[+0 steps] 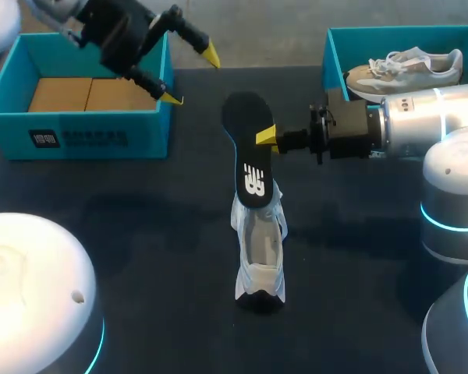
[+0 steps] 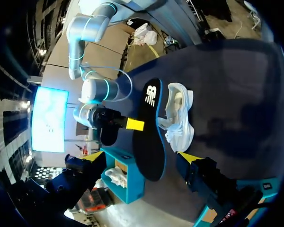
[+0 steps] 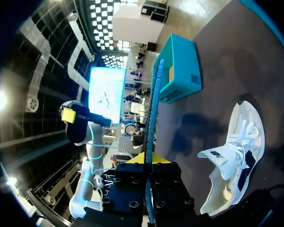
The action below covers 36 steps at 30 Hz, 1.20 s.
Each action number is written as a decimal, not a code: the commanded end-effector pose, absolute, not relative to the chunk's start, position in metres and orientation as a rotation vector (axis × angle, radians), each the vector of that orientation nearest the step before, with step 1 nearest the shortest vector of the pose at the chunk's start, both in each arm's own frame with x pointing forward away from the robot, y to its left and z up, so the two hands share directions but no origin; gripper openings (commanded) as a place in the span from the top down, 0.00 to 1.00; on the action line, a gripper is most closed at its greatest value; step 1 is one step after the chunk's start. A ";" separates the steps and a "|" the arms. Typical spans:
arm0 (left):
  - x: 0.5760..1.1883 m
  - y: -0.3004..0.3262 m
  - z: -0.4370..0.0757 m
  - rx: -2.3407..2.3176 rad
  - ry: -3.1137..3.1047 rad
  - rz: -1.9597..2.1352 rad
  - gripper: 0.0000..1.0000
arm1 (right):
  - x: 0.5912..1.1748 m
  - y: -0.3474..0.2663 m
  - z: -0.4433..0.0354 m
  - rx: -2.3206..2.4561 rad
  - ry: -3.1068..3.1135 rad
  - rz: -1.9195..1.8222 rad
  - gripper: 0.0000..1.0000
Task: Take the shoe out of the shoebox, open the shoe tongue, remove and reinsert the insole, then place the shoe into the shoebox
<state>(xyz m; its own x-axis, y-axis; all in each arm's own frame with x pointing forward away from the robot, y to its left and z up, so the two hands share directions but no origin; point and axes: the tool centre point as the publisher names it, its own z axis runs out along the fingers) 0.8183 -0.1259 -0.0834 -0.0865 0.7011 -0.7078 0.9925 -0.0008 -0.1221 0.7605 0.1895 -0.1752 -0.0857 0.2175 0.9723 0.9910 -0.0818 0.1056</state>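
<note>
Dark tabletop carries a white shoe near its middle, lying lengthwise with its opening facing up. All positions below are given from this shoe.

- Insole: black, held above the far end of the shoe. Its near end overlaps the shoe opening; whether it touches the shoe cannot be told.
- Right gripper: comes in from the right of the shoe, fingers clamped on the edge of the insole. The right wrist view shows the insole edge-on between them.
- Left gripper: beyond and left of the shoe, fingers spread apart, holding nothing.
- Shoebox: blue, well left of the shoe, cardboard pads inside.
- Second box: beyond and right of the shoe, holding a tan shoe.

Risks, as judged:

1. The grip is on one edge only. The flexible insole may twist or slip out when pressed down.
2. Nothing holds the shoe. A push from the insole may slide or tip it.
3. A tongue falling shut would block entry, folding the insole at the toe.
</note>
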 end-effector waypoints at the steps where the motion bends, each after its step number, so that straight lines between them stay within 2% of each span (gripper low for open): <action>1: 0.829 -0.143 -0.074 1.966 1.960 -0.550 0.00 | 0.760 0.191 -0.175 -1.393 -1.396 -1.242 1.00; 18: 0.840 -0.149 -0.078 1.970 2.023 -0.603 0.00 | 0.760 0.191 -0.175 -1.393 -1.396 -1.242 1.00; 36: 0.856 -0.191 -0.079 2.196 2.210 -0.414 0.00 | 0.760 0.191 -0.175 -1.393 -1.396 -1.242 1.00</action>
<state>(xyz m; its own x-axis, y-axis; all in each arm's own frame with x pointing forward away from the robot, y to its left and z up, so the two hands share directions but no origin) 0.8485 -0.1817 -0.0793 -0.0529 0.9372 -0.3447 0.9854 -0.0069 -0.1699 0.7605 0.1896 -0.1751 -0.0856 0.2174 0.9723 0.9911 -0.0817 0.1055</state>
